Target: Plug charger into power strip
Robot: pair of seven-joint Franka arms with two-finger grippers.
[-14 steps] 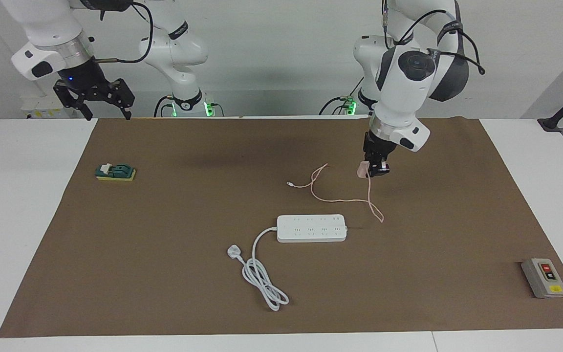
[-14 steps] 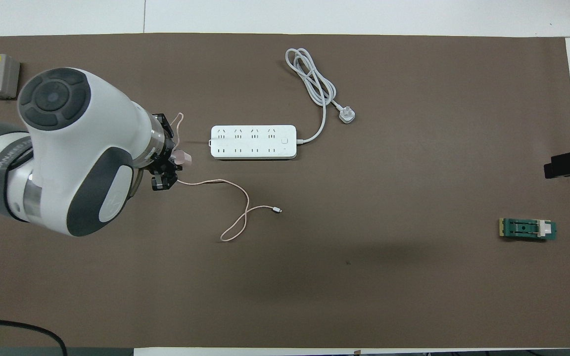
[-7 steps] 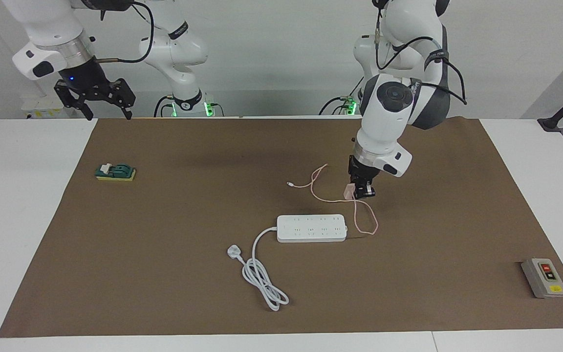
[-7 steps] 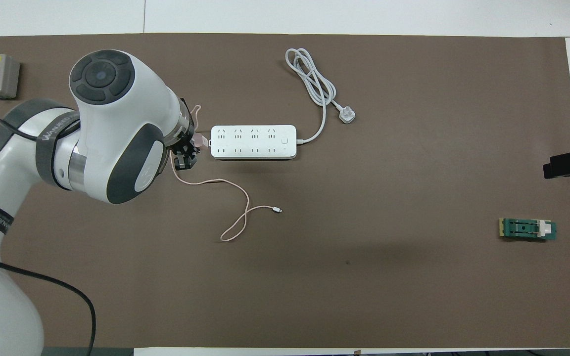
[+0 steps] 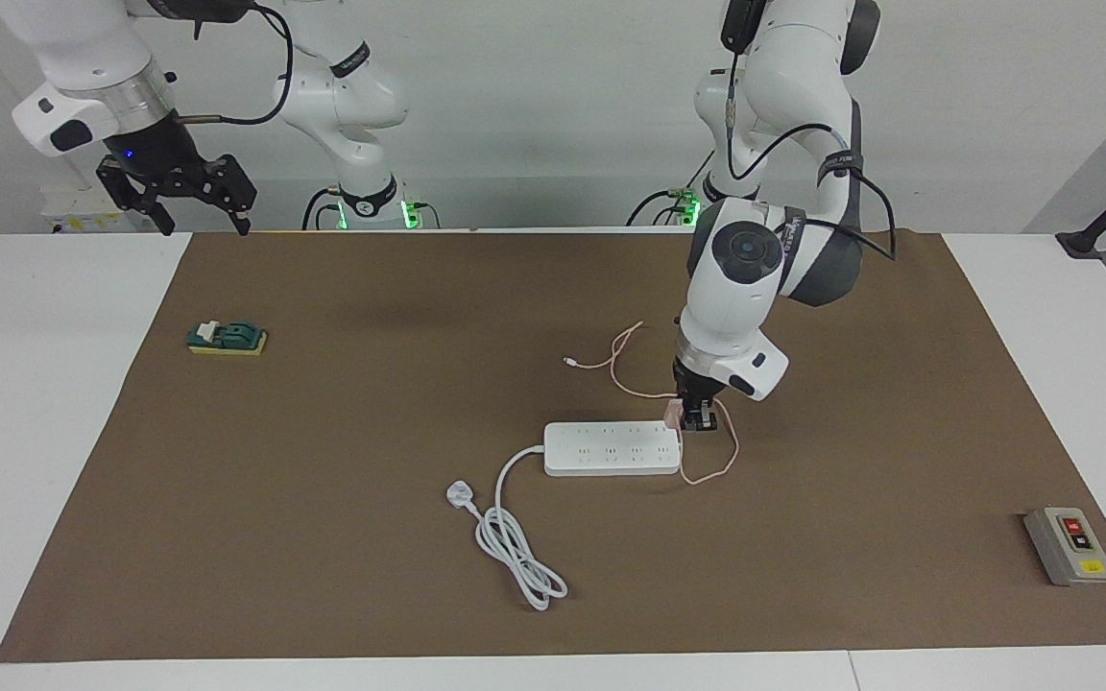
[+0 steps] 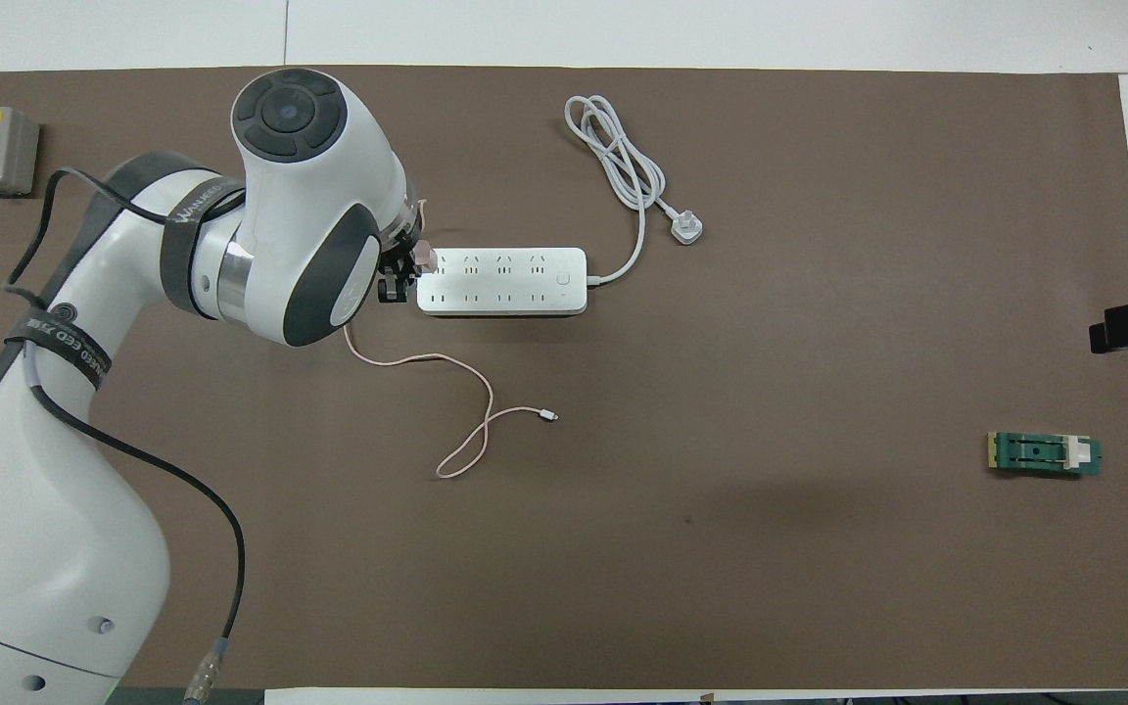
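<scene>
The power strip (image 5: 612,448) lies mid-surface; the charger (image 5: 674,413) sits over its end toward the left arm's edge, the switch box (image 5: 1069,545) at that far corner.

charger (image 6: 424,258): mostly covered by the left arm, beside the power strip (image 6: 501,281)
charger prongs: cannot tell
right gripper (image 5: 196,197): overhead, cut off

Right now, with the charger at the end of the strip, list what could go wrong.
1. The left end effector holds the charger over the very end of the power strip; it may miss the end socket.
2. The strip lies loose on the mat, so a downward push could shift or tip it.
3. The pink cable loops beside the strip and could snag.

The right end effector waits, open, at its own end.
</scene>
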